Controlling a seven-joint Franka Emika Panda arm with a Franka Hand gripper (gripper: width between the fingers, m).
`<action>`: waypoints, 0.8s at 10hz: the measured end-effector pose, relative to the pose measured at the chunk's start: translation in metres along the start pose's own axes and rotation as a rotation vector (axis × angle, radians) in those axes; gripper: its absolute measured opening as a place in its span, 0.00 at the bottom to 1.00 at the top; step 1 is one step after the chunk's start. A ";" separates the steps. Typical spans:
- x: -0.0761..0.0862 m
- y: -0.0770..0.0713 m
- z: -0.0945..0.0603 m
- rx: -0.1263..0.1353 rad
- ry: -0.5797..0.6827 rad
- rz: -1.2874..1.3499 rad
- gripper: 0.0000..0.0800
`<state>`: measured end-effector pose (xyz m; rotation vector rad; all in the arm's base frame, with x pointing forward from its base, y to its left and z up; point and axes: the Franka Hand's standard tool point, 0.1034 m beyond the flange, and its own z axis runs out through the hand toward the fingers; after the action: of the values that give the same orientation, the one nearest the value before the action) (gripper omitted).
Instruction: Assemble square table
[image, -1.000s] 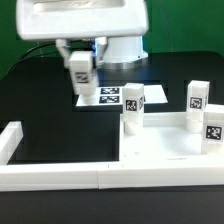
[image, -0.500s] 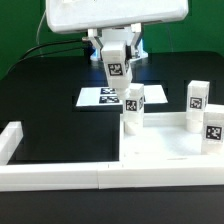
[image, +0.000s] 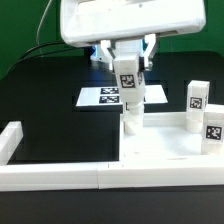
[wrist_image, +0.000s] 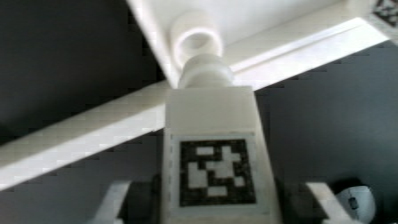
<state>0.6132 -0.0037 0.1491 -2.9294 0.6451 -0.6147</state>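
Hand is clamped on a tagged white leg, held tilted in front of another leg already standing in the slab's corner nearest the marker board. Two more legs stand w/ tags at the exterior view's right. Wrist view: the held leg is blocky, w/ a round peg end. Prob. light, stiff, smooth plastic, so could slip; best gripped on flat sides mid-body. Low white wall in front on the dark surface.

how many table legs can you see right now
4: one in the end effector, one standing on the tabletop behind it, two at the exterior view's right. None appear hidden.
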 end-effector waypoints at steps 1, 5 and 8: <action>0.004 0.000 -0.002 0.002 0.010 -0.008 0.36; 0.004 0.004 0.009 -0.018 0.058 -0.030 0.36; 0.009 0.006 0.029 -0.049 0.116 -0.121 0.36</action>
<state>0.6301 -0.0132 0.1254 -3.0134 0.5027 -0.7968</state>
